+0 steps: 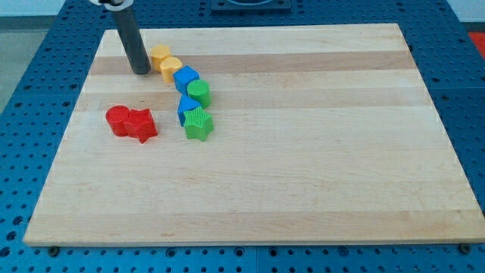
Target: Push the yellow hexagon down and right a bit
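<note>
A pale wooden board [303, 174] fills most of the view, lying on a blue pegboard surface [30, 45]. The board's bottom half and whole right side hold no blocks.

All the blocks sit in the board's upper-left quarter. Nearest the bottom edge of these is a red pair well in from the left edge: a red cylinder [117, 120] on the left touching a red star [142, 124] on its right. Just right of them, apart from the pair, is a green star [198, 123], with a blue triangle [186, 107] touching it from above and left. Further up, a green cylinder [199, 93] sits touching a blue block [185, 79] – its shape looks like a cube. Then come two yellow blocks in a diagonal chain: a rounded yellow block [170, 68], shape unclear, and above and left of it the yellow hexagon [159, 54], the block closest to the board's top edge.

The dark rod comes down from the top-left corner – my tip [141, 71] rests on the board just left of the yellow hexagon, very close, contact not certain. There is no grasping hand; the rod holds nothing.
</note>
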Robot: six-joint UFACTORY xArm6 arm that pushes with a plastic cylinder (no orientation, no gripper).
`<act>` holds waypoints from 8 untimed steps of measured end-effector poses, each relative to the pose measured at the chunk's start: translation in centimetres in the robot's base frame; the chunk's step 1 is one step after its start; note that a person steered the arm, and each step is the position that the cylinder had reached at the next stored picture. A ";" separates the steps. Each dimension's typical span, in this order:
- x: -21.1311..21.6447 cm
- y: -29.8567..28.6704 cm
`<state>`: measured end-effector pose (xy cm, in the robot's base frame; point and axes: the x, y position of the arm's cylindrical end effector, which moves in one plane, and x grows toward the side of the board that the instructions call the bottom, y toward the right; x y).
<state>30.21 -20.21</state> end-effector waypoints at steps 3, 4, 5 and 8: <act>-1.2 0.5; -1.8 2.8; -3.2 5.1; -3.1 3.3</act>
